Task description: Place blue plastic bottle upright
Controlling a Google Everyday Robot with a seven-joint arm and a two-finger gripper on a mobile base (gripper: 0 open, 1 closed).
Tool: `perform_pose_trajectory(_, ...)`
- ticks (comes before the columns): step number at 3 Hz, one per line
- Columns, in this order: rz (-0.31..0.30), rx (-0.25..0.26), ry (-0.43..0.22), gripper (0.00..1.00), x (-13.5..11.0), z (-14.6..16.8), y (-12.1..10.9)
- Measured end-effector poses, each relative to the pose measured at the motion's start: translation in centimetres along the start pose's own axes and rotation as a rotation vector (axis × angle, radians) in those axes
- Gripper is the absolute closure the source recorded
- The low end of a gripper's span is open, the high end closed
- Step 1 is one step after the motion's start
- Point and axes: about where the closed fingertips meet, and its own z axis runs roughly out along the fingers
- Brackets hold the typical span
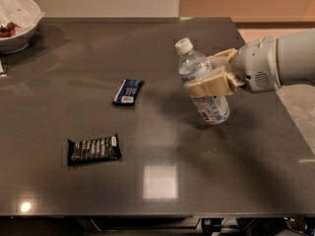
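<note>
The blue plastic bottle (pixel 202 82) is clear with a white cap and a white and pale-blue label. It is held above the dark table (pixel 162 146) right of centre, tilted with its cap up and to the left, base near the tabletop. My gripper (pixel 212 74) reaches in from the right on a white arm. Its tan fingers (pixel 209 86) are shut around the bottle's middle.
A dark-blue snack bar wrapper (pixel 128 91) lies left of the bottle. A black snack bar wrapper (pixel 94 149) lies front left. A white bowl (pixel 17 23) with food stands at the far left corner. The table's right edge is near the arm.
</note>
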Motion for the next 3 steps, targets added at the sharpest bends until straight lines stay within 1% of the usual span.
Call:
perform_pose_trajectory(2,0.013,-0.004,-0.206,1.00,0.31,-0.38,-0.52)
perform_pose_trajectory(3,0.011,0.003,-0.299,1.00,0.43,-0.30,-0.92)
